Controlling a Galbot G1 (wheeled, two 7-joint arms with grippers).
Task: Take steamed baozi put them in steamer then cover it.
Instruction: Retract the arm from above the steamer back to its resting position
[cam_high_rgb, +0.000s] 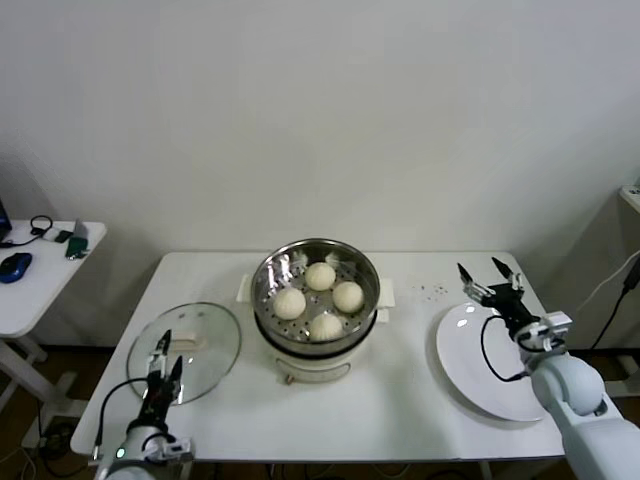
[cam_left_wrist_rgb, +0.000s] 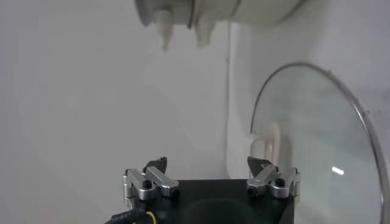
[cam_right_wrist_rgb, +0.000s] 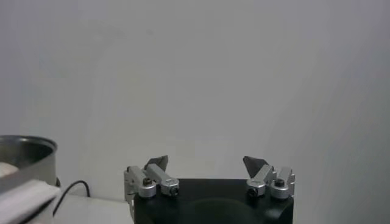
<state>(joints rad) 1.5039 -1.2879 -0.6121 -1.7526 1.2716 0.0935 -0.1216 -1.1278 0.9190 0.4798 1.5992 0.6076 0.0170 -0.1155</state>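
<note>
Four small, round, cream-white steamed baozi (cam_high_rgb: 320, 298) sit together inside the round, shiny steel steamer (cam_high_rgb: 272, 272), a perforated basket set in a cream-white electric pot body near the middle of a white rectangular table (cam_high_rgb: 400, 385). The buns lie close to one another, one toward the back, two side by side in the middle and one at the front. The round clear glass cover (cam_high_rgb: 210, 345), metal-rimmed with a cream rectangular handle, lies flat on the table to the robot's left of the steamer, apart from it and not on the basket. The left gripper (cam_high_rgb: 163, 367) hovers over the near edge of that cover with its fingers apart and nothing between them; the left wrist view shows the two fingertips spread wide, the glass cover (cam_left_wrist_rgb: 317, 146) and its handle just beyond them. The right gripper (cam_high_rgb: 490, 283) is held above the far edge of a flat white round plate (cam_high_rgb: 470, 370) on the robot's right side of the table, its fingers likewise spread and holding nothing. A small white side table (cam_high_rgb: 40, 290) stands off to the left, bearing a blue computer mouse (cam_high_rgb: 15, 266).
</note>
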